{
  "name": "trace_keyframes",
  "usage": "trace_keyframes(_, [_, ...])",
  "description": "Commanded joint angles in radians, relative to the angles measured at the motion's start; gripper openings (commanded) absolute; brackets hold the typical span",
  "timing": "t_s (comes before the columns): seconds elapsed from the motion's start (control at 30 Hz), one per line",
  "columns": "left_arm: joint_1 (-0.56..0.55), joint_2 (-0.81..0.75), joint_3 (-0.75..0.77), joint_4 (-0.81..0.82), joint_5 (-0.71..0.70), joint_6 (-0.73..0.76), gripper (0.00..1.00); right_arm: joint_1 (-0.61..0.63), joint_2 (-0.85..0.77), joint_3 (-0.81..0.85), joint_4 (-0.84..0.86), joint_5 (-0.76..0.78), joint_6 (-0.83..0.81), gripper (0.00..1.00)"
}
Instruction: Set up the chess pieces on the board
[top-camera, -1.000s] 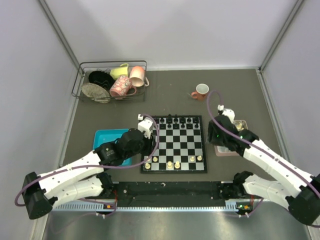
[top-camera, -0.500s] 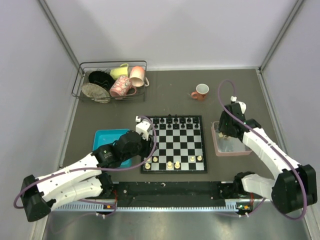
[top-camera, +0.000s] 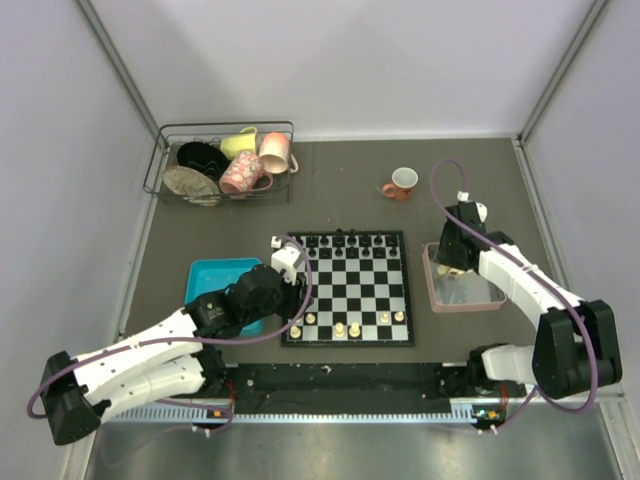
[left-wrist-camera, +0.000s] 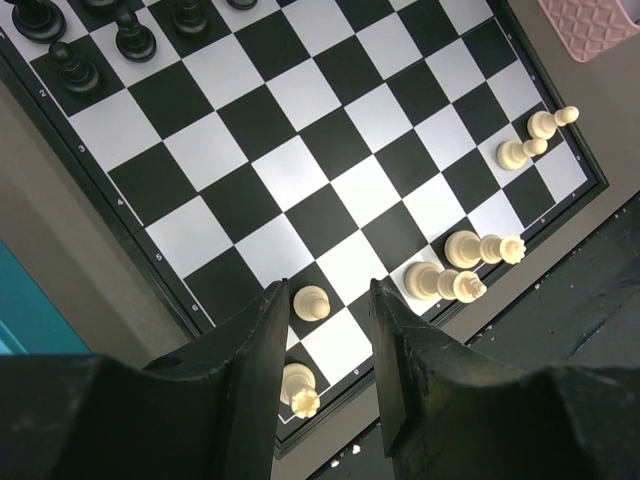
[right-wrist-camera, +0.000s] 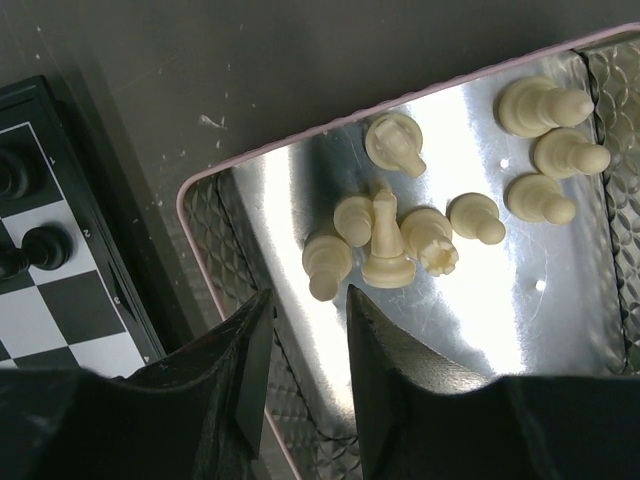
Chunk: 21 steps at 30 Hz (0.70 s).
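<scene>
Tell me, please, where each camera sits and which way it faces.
Top external: above and behind, looking down on the table; left arm and right arm rise from the bottom.
Left wrist: on the left arm, looking down at the board and cream chess pieces; left gripper at the bottom.
Right wrist: on the right arm, looking down into the pink tray; right gripper at the bottom.
Shared: both wrist views catch the board and the pink tray.

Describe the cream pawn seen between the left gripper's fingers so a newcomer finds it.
Start at the black-and-white chequered chessboard, near-left corner, under the left gripper. The cream-white pawn stands just in from the notch-topped corner piece. Its plain round head sets it apart.
</scene>
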Motion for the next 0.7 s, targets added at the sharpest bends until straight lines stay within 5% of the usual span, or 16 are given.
trace_keyframes(0.0, [-0.002,-0.022,-0.006,0.041,0.002,-0.009,0.43,-0.017,0.036,0.006,0.046,0.009,-0.006,0.34])
trace_keyframes(0.23, [-0.002,-0.025,-0.014,0.041,0.0,-0.012,0.43,-0.02,0.079,0.001,0.061,0.008,-0.006,0.3])
trace_keyframes(0.4, [-0.002,-0.03,-0.017,0.041,0.002,-0.014,0.43,-0.021,0.076,-0.01,0.063,0.009,-0.005,0.09])
trace_keyframes(0.67, [-0.002,-0.03,-0.017,0.043,0.002,-0.015,0.43,-0.02,-0.053,0.039,-0.023,-0.006,-0.024,0.01])
